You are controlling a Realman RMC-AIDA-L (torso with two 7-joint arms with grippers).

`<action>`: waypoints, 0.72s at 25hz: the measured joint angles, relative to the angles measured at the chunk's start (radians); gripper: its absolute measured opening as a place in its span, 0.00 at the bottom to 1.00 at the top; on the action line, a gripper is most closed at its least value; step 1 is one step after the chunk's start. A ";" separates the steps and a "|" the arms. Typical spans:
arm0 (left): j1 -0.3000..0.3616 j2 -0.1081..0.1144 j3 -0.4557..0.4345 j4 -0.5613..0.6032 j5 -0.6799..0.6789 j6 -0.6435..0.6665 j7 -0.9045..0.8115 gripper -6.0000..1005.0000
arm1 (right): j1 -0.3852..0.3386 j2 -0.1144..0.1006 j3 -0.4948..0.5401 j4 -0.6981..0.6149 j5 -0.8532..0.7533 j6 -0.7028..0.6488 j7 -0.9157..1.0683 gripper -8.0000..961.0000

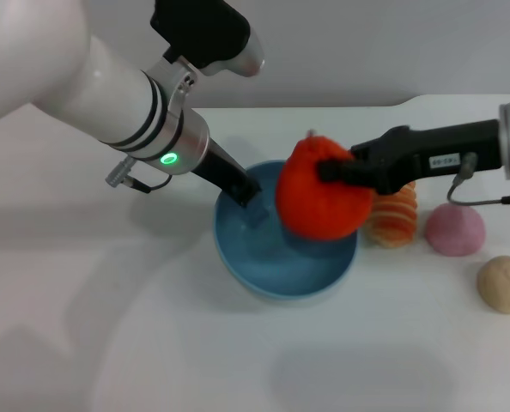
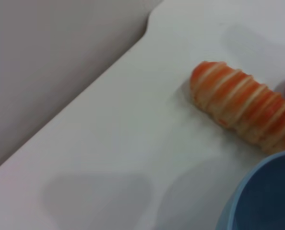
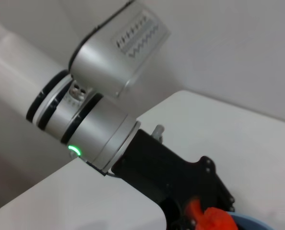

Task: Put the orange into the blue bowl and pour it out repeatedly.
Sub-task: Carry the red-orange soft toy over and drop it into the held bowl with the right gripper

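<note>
Head view: the right gripper (image 1: 328,172) reaches in from the right with its jaws closed on the orange (image 1: 322,199), holding it in the air over the right part of the blue bowl (image 1: 285,283). The bowl stands on the white table (image 1: 152,343). The left gripper (image 1: 246,196) reaches down at the bowl's far-left rim; whether its jaws are open or closed on the rim cannot be told. Right of the bowl, partly behind the orange, lies a striped pale-orange loaf (image 1: 394,219), then a pink bun (image 1: 454,229), and nearer the camera a tan bun (image 1: 504,284). Left wrist view: the loaf (image 2: 245,105) lies on the table just beyond the bowl's rim (image 2: 238,201). Right wrist view: the left arm's black gripper (image 3: 181,177) beside a sliver of the orange (image 3: 214,220).
</note>
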 joint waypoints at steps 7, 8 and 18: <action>0.000 -0.001 0.012 0.001 -0.008 -0.022 0.001 0.01 | 0.009 0.002 -0.010 0.031 -0.003 0.034 -0.012 0.04; 0.002 -0.001 0.012 0.001 -0.008 -0.023 0.001 0.01 | 0.008 0.003 -0.010 0.032 -0.002 0.041 -0.012 0.07; 0.016 0.002 0.012 -0.006 -0.009 -0.047 0.004 0.01 | -0.013 0.002 0.014 0.030 0.057 0.059 -0.029 0.39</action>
